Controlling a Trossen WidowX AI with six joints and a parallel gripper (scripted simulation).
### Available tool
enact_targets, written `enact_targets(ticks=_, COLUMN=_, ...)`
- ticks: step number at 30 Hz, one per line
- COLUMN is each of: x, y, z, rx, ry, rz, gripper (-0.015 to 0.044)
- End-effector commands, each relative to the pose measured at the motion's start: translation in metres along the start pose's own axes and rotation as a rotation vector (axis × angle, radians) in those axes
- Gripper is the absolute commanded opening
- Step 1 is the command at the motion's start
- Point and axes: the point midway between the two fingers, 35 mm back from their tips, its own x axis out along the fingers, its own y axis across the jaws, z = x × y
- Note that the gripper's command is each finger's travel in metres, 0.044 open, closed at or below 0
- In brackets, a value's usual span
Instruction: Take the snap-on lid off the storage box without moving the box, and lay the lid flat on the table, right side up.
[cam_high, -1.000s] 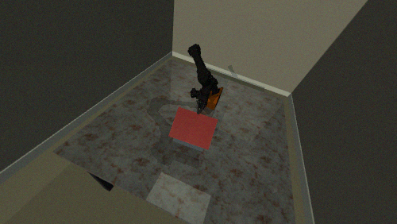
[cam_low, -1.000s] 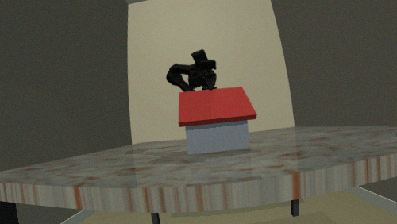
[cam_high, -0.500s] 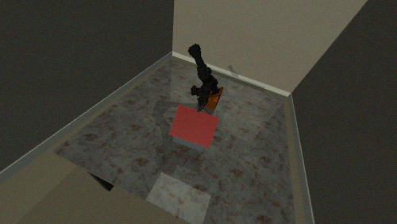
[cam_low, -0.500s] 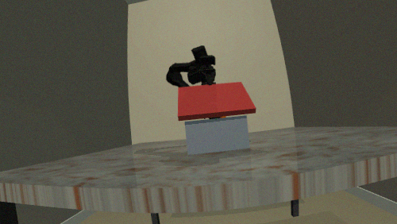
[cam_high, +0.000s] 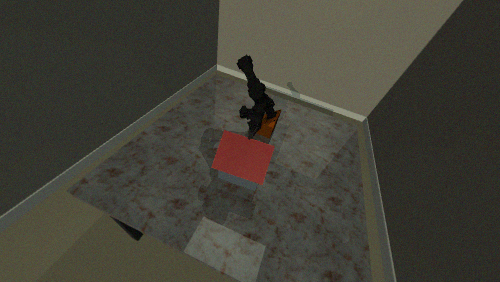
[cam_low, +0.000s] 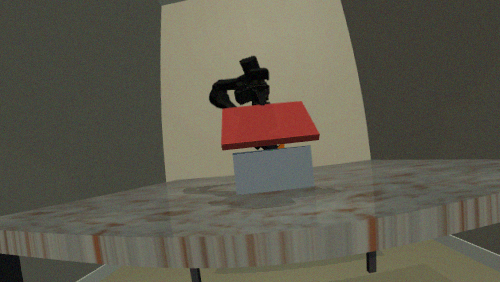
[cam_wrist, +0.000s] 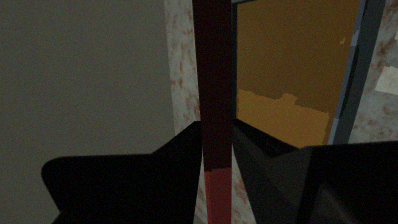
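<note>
The red lid (cam_high: 244, 157) (cam_low: 267, 125) (cam_wrist: 218, 195) is off the storage box and hangs above it, tilted, with its far edge higher than its near edge in the exterior view. My gripper (cam_high: 250, 136) (cam_low: 260, 103) (cam_wrist: 215, 126) is shut on the lid's far edge, and the lid runs between the fingers in the wrist view. The blue-grey storage box (cam_high: 237, 180) (cam_low: 274, 171) (cam_wrist: 364, 55) stands upright on the table under the lid. A gap shows between lid and box in the exterior view. The lid hides most of the box opening from the top and exterior views.
An orange item (cam_high: 268, 127) shows behind the lid, beside the arm, in the top view. An orange-brown surface (cam_wrist: 295, 55) shows beside the box wall in the wrist view. The marbled table (cam_high: 320, 200) (cam_low: 150, 220) has an edge at the front, and walls stand around it.
</note>
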Motion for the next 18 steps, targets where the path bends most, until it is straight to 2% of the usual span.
enact_targets(ticks=1, x=-0.002, y=0.001, z=0.009, rx=0.002, ry=0.003, rz=0.014, gripper=0.0)
enact_targets(ticks=18, x=-0.005, y=-0.001, z=0.042, rx=0.001, ry=0.003, rz=0.014, gripper=0.0)
